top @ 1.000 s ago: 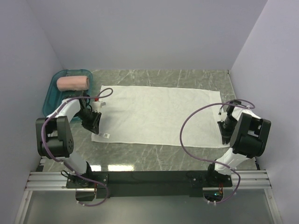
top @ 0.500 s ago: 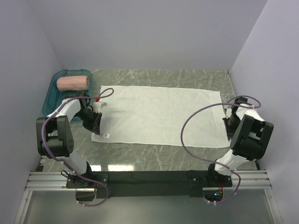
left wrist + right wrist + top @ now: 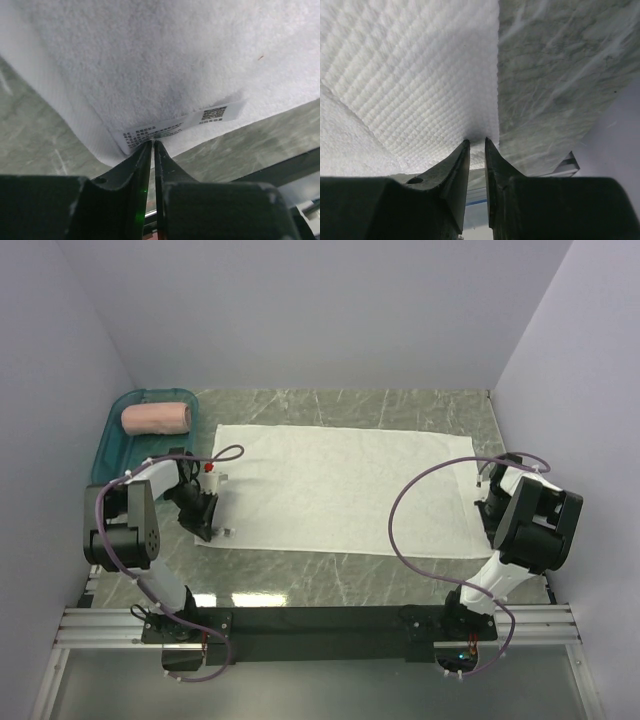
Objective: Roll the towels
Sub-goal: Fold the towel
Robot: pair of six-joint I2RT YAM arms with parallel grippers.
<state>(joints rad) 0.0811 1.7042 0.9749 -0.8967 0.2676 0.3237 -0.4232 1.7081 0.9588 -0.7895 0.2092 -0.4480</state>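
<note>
White towel [image 3: 345,485] flat on marble table [image 3: 340,565]

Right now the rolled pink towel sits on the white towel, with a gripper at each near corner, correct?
No. The rolled pink towel lies in the teal tray, off the white towel; the top view shows it. The left gripper and right gripper are at its near corners.

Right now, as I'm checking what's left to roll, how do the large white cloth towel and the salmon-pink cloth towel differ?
The large white cloth towel lies spread flat on the marbled table; the salmon-pink cloth towel is rolled up inside the teal plastic tray. The white one covers far more area than the pink. Both are cloth.
</note>
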